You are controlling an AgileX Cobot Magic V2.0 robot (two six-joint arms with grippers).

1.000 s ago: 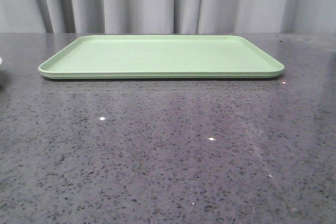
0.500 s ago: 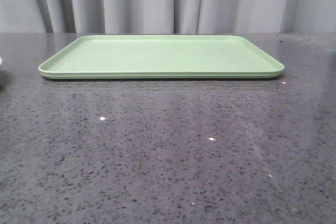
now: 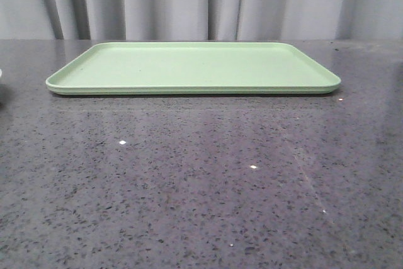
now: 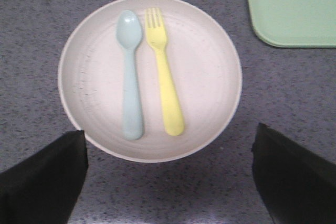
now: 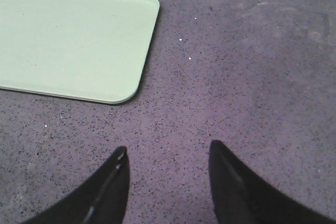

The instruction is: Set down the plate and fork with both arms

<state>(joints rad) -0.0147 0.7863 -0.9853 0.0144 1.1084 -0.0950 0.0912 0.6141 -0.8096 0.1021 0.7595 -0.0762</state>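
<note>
In the left wrist view the pale pinkish-cream plate [image 4: 205,77] lies on the dark speckled table. The yellow fork [image 4: 164,85] lies in it, beside a pale blue-green spoon [image 4: 131,77]. My left gripper [image 4: 168,153] is open above the plate's near rim, its fingers wide apart and touching nothing. My right gripper [image 5: 167,153] is open and empty over bare table, to the side of the light green tray [image 5: 68,40]. In the front view neither gripper shows; only a sliver of the plate [image 3: 0,72] may show at the left edge.
The light green tray [image 3: 195,67] lies flat at the back middle of the table. One of its corners shows in the left wrist view [image 4: 294,9], close to the plate. Grey curtains hang behind the table.
</note>
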